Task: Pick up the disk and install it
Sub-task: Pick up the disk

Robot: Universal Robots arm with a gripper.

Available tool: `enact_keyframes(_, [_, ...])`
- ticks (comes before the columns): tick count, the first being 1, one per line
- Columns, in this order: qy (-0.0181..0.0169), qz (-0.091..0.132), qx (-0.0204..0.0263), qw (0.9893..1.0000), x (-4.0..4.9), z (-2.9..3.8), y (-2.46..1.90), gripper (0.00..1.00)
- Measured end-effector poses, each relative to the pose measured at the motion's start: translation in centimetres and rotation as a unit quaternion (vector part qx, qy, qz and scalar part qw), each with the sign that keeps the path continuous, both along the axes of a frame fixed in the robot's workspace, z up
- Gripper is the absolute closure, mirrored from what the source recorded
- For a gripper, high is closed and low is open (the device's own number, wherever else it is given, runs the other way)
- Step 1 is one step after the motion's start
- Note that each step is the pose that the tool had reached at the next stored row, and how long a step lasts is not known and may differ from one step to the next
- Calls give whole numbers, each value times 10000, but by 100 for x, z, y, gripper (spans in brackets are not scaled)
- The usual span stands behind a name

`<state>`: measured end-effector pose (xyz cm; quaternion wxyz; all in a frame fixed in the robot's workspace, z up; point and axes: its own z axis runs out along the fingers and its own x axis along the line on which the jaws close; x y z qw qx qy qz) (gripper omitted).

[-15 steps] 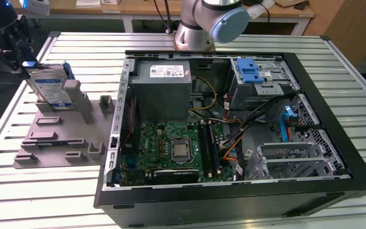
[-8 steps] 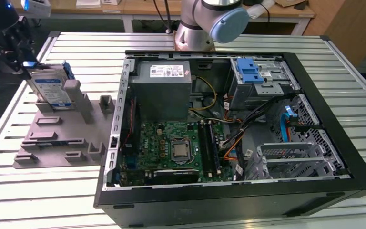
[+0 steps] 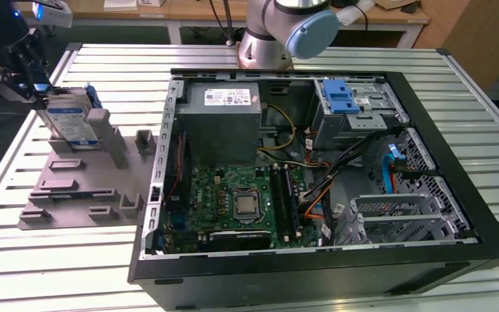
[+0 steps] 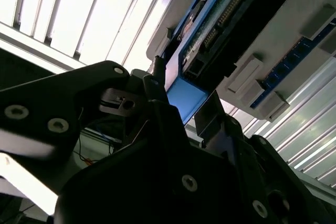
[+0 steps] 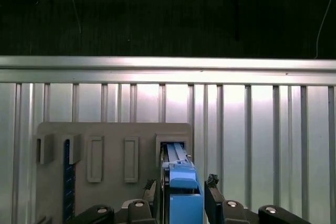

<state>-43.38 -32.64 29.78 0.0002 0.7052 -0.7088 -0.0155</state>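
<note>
Step in hand: the grasp at the rack. The disk [image 3: 65, 120] stands on edge in a slot of the grey fixture [image 3: 76, 188], on the desk [image 3: 50, 266] at the exterior view's left, right beside the open computer case [image 3: 158, 195]. The end effector [image 5: 181, 183] sits around the disk's blue carrier end in both wrist views. Whether it is clamped or slack, I cannot tell.

To do it well:
- Centre on the carrier, so the grip lands on the blue frame and not on the circuit-board face.
- Squeeze evenly.
- Draw the disk out along the line of the slot. A tilted pull would probably jam it against the slot walls or drag the fixture along.
</note>
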Motion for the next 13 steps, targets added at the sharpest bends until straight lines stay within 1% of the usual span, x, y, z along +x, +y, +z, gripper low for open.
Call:
enact_keyframes(3, [0, 0, -1, 10000, -4, -17, 0, 52])
enact_keyframes(7, [-2, 0, 0, 10000, -4, -18, 0, 52])
enact_keyframes(9, [-8, 0, 0, 10000, -5, -22, 0, 51])
enact_keyframes(10, [-12, 0, 0, 10000, -5, -26, 0, 44])
enact_keyframes(13, [-20, 0, 0, 10000, -8, -46, 0, 44])
